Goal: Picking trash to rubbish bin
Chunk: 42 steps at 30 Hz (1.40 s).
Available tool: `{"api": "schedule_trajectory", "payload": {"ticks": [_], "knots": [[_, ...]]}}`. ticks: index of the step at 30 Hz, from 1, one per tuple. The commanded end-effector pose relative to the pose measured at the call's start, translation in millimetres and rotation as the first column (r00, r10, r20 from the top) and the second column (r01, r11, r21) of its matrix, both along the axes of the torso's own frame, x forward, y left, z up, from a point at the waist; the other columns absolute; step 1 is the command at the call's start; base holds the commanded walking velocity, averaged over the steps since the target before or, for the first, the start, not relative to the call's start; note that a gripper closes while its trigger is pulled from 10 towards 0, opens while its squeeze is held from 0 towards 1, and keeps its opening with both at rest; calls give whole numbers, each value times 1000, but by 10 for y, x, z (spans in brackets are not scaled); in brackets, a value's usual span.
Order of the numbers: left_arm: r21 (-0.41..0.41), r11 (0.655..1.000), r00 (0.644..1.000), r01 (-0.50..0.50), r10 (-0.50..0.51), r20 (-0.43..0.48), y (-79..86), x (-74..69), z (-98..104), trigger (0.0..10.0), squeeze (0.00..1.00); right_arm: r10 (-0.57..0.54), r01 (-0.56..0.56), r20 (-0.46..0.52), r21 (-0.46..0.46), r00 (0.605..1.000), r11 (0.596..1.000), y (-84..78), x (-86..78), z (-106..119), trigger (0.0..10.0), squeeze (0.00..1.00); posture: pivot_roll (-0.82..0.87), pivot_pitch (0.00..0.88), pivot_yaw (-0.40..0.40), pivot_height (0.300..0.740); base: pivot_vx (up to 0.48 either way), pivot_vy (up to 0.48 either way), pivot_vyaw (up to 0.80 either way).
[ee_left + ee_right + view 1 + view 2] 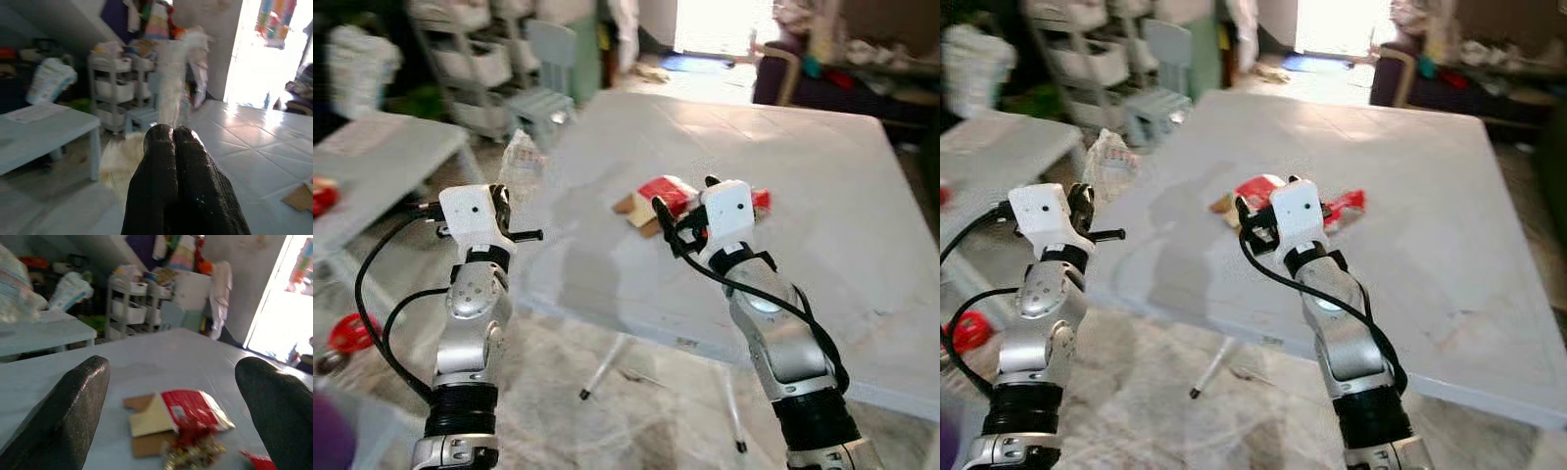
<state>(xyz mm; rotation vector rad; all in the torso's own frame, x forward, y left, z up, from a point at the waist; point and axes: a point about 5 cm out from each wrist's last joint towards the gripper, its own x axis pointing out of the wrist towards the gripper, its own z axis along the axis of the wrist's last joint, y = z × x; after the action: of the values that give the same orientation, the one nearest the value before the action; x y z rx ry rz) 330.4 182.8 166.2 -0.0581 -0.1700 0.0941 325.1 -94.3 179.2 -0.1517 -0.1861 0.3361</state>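
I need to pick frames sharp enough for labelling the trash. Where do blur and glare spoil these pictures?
Eye views: the doorway is blown out white, the shelves soft. Left wrist view: the shut left gripper is fairly sharp, the room behind smeared and the door glaring. Right wrist view: the open right gripper frames the red carton, slightly blurred; the crumpled wrapper below is mushy.
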Motion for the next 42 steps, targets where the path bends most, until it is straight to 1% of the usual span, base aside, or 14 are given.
{"api": "schedule_trajectory", "payload": {"ticks": [1,6,12,17,31,35,42], "knots": [[-1,1000,1000,-2,2,25,12,11,68,0,0,-6,5,19,19,1000,1000,14,27,73,10000,0,-21,5,-18,740,0,0,0],[-17,1000,1000,-18,19,24,62,4,64,0,0,-13,13,34,26,999,1000,34,59,126,10000,0,-16,6,-21,740,0,0,0],[-37,999,999,-8,9,31,60,4,71,0,0,-17,16,55,16,998,1000,52,59,155,10000,0,-17,7,-23,740,127,0,0],[-47,999,1000,5,-3,31,45,8,69,0,0,-38,38,68,7,997,999,39,63,175,10000,0,-19,5,-25,740,417,0,0],[-56,998,1000,10,-9,11,1,-8,11,0,0,-29,30,75,-7,997,1000,70,78,185,10000,0,-20,1,-39,740,480,0,0],[-58,998,1000,10,-10,5,-4,-10,-2,0,0,-26,27,75,-8,997,1000,79,78,187,10000,0,-20,1,-40,740,0,0,0],[-45,999,1000,12,-12,10,-65,-43,-21,0,0,-16,17,66,-20,998,1000,91,83,170,10000,0,-21,4,-45,740,0,0,0]]}}
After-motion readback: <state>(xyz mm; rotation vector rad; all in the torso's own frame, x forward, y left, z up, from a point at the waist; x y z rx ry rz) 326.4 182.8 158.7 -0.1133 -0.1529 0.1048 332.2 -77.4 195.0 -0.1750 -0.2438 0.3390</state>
